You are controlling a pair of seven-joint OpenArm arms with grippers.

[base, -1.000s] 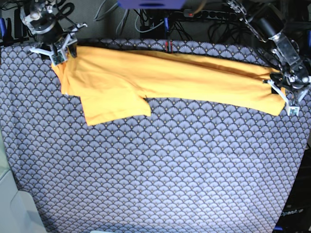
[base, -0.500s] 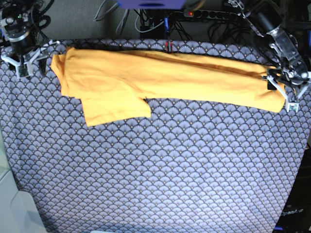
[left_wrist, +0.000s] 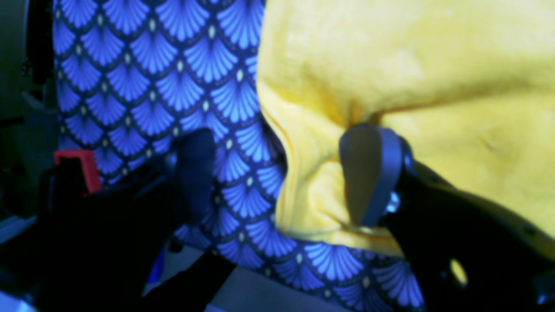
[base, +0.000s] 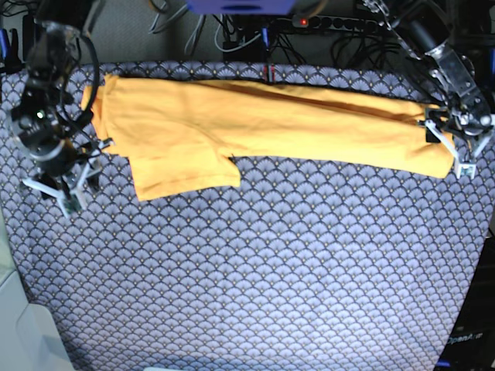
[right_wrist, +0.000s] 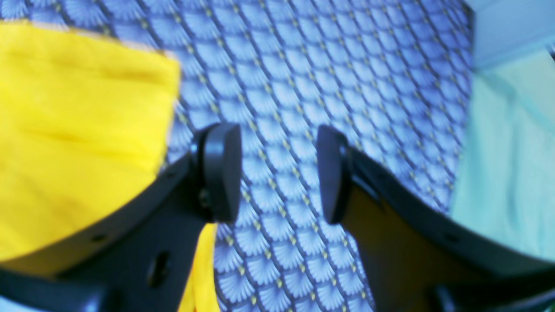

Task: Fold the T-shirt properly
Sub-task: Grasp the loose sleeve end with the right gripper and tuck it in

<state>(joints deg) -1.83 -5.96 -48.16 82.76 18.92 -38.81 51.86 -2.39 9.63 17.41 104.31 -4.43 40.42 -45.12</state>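
The yellow-orange T-shirt (base: 255,127) lies folded into a long band across the far side of the counter, on the fan-patterned tablecloth (base: 255,270), with one sleeve sticking out toward the near side. The left gripper (base: 456,151) sits at the band's end, its jaws wide apart, one finger (left_wrist: 368,173) against the cloth's edge without pinching it. The right gripper (base: 66,182) hangs over bare tablecloth just beside the sleeve end, jaws apart and holding nothing.

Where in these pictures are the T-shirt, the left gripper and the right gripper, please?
T-shirt (base: 263,124): base view, middle of the folded body.
Left gripper (left_wrist: 282,173): left wrist view, gap between its open fingertips, over the shirt's edge.
Right gripper (right_wrist: 277,173): right wrist view, gap between its fingertips, over tablecloth.
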